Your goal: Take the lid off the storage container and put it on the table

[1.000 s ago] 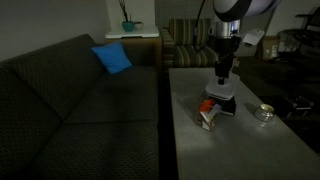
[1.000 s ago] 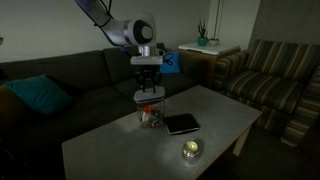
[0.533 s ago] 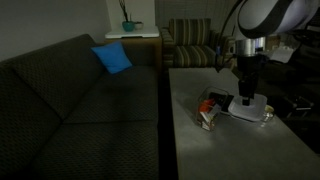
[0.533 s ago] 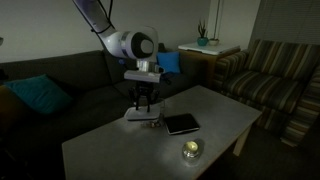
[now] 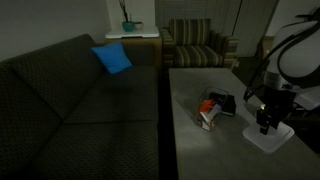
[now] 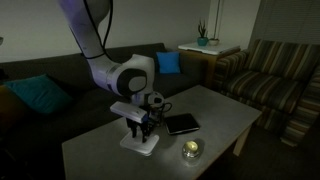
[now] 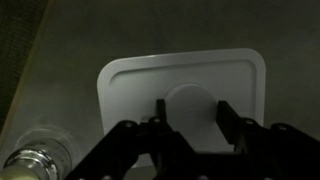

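Observation:
The white rounded-square lid [image 5: 272,137] is held in the air above the pale grey table [image 5: 200,150], away from the storage container [image 5: 208,114], which stands open with clear sides and red-orange and white items inside. My gripper [image 5: 267,122] points straight down over the lid. In the wrist view its fingers [image 7: 193,112] flank the round raised centre of the lid [image 7: 180,80] and touch its sides. The lid [image 6: 140,146] and gripper [image 6: 138,130] also show in an exterior view, where the arm hides the container.
A small round shiny dish [image 6: 190,150] stands close to the lid and shows in the wrist view [image 7: 35,165]. A dark flat slab [image 6: 182,124] lies mid-table. A dark sofa [image 5: 80,100] runs along one table edge. A striped armchair [image 6: 270,85] stands at the table's end.
My gripper has carried the lid from on top of the container across the table and is lowering it toward the tabletop near the round dish. The container has stayed in place.

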Controlling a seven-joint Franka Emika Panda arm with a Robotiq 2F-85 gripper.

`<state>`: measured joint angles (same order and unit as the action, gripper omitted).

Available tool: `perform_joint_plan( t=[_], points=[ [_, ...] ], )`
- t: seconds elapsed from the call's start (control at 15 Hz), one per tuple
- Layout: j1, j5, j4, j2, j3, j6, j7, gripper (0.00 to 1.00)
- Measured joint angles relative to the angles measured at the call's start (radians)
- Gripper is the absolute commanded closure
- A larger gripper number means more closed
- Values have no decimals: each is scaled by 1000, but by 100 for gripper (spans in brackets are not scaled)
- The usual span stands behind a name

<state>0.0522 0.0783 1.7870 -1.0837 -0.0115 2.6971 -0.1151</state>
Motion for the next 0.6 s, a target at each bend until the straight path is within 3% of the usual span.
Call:
perform_joint_plan(
  t=[0.33,0.6],
  points=[
    [16,-47,23,-21,26,180,190,72],
    [6,-109,-22,-90,-9,262,221,72]
  ],
)
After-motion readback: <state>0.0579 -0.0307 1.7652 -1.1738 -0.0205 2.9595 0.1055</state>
